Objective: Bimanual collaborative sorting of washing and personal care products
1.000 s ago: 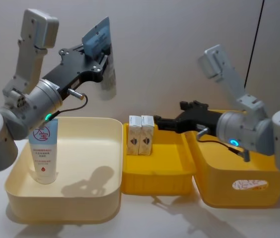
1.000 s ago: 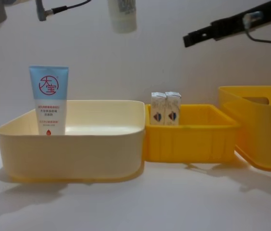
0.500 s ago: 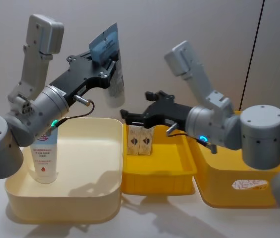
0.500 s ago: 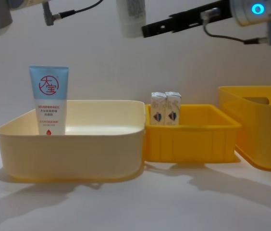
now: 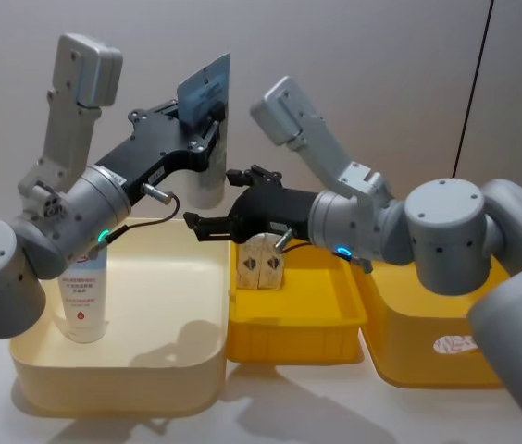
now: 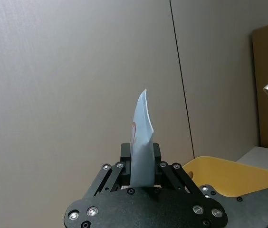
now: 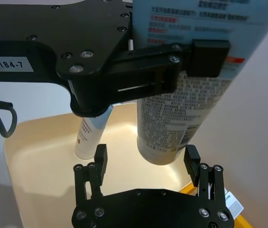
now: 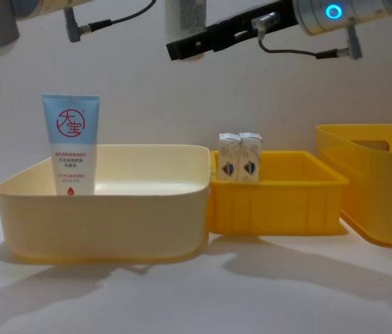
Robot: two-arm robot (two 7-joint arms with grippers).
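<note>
While your left hand (image 6: pixel 141 159) pinches the slim tube (image 5: pixel 207 180) just below its crimped end, aloft above the cream bin (image 5: pixel 122 384), your right hand (image 7: pixel 145 159) spreads wide either side of the round lower end. Likely light, soft, slick; grip the stiffer shoulder.

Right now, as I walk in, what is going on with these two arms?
The left hand holds a pale tube in the air above the cream bin, cap end down. The right hand is open, with its fingers either side of the tube's cap end, so this looks like a handover not yet made. A second tube with a red logo stands in the cream bin, and two small white cartons stand in the middle yellow bin.
</note>
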